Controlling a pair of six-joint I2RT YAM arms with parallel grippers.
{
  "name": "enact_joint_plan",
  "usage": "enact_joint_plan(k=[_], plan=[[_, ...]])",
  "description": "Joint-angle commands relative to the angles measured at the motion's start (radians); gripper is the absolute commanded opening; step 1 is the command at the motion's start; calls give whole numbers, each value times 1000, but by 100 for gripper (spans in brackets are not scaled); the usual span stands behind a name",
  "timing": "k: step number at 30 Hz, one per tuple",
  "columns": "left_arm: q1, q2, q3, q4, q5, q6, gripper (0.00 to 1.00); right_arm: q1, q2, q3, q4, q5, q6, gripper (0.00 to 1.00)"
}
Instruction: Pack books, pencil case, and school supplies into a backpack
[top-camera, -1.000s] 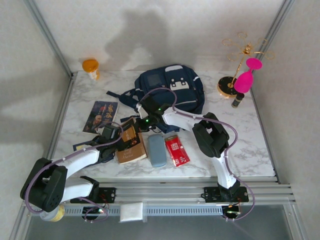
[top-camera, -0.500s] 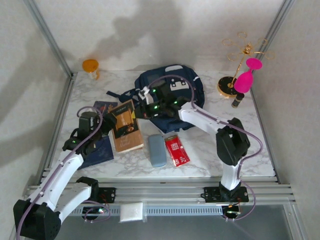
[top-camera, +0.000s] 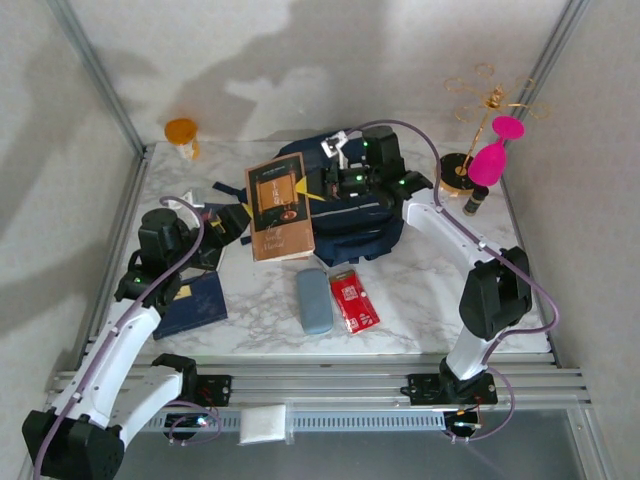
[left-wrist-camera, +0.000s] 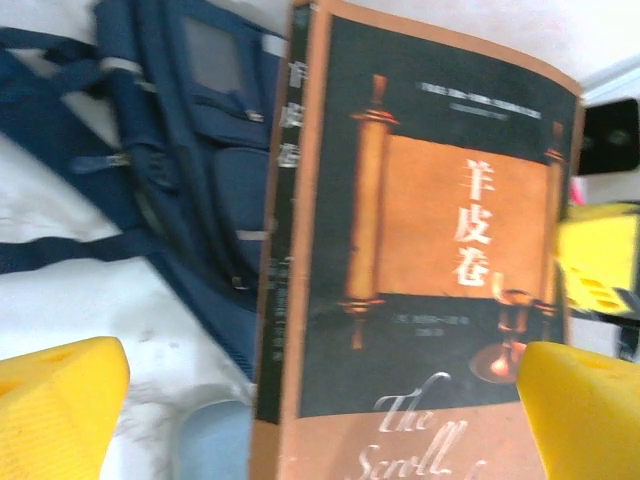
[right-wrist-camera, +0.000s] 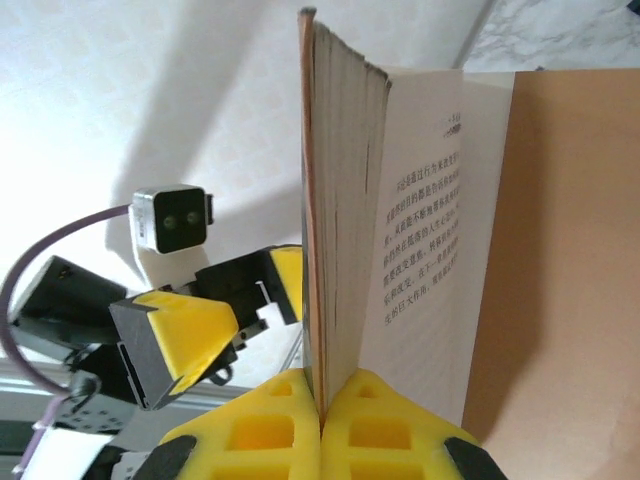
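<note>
Holding the tan book (top-camera: 279, 205) clenched above the backpack (top-camera: 365, 215) (left claw (top-camera: 222, 222) released), the right claw (right-wrist-camera: 320, 405) should next lower it inside.

Bright even light, soft shadows on back wall (top-camera: 300, 60), left wrist view clear enough (tan book's title readable)

White marble table (top-camera: 500, 290); navy backpack (top-camera: 370, 215) lies at far centre; grey-blue pencil case (top-camera: 314, 300) and red packet (top-camera: 353, 300) side by side, near centre; blue book (top-camera: 197, 305) near left; orange container (top-camera: 182, 133) far left corner; gold stand (top-camera: 460, 170) far right.
</note>
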Motion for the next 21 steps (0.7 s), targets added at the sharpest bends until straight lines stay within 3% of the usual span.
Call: enact_joint_plan(k=[1,6,11,13,18,21], plan=[[-35,13,-36,219,165,-68,99,3,-54,3,120,-117,71,0],[-53,46,-6,100,38,-21,99,-1,-68,6,161,-136,107,0],[-126,75,-81,400,173,-161,90,-1,-57,-18,250,-155,174,0],[-162,75,-60,412,170,-146,85,-6,-54,-14,218,-140,143,0],[-194,68,-44,468,153,-163,60,-36,-37,-23,150,-123,98,0],[-199,71,-56,506,148,-186,37,-39,-33,-25,100,-105,48,0]])
